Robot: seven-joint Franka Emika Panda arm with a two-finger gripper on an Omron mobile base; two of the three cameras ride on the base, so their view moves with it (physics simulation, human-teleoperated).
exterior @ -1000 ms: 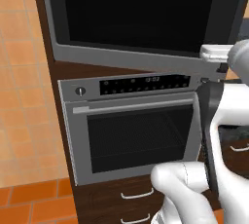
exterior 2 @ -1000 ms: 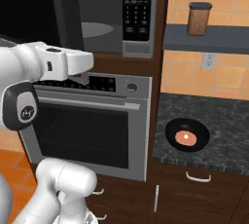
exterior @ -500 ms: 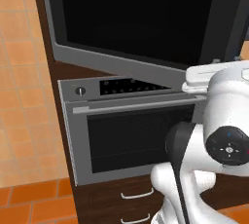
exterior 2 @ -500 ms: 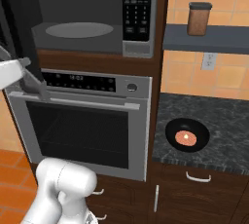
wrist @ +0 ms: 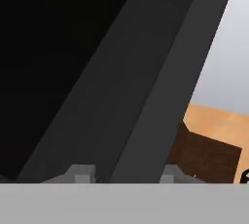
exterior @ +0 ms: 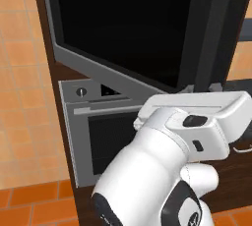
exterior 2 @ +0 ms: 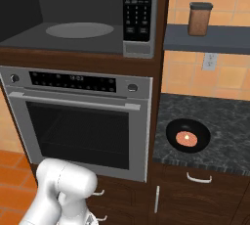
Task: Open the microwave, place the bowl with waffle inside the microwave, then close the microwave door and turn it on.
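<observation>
Microwave door [exterior: 133, 28] swung well out from the cabinet, black glass facing the left base camera, grey steel rim running diagonally along the lower edge. Opened further than half a second ago, when the panel stood at a shallower angle; a second ago, only just ajar. Microwave [exterior 2: 78, 13] cavity now fully exposed in the right base view, pale round turntable [exterior 2: 81, 30] visible on the floor, keypad panel [exterior 2: 137, 6] to the right.

Bowl with waffle [exterior 2: 188, 136] resting on the dark speckled counter [exterior 2: 234, 136], lower right of the microwave, well apart from it, untouched.

Gripper [wrist: 126, 175] close against the dark handle strip of the door, two grey fingertips [wrist: 80, 172] rising at the bottom of the hand view with the strip between them. Contact with the strip: cannot tell; jaws apparently set apart on either side rather than clamped.

Opening step judged essentially complete. Next: release of the door, withdrawal of the arm, reach to the bowl. Risk: door in the arm's path on the way back.

Surroundings: steel oven [exterior 2: 80, 121] below the microwave, brown canister [exterior 2: 200, 18] on the shelf above the counter.
</observation>
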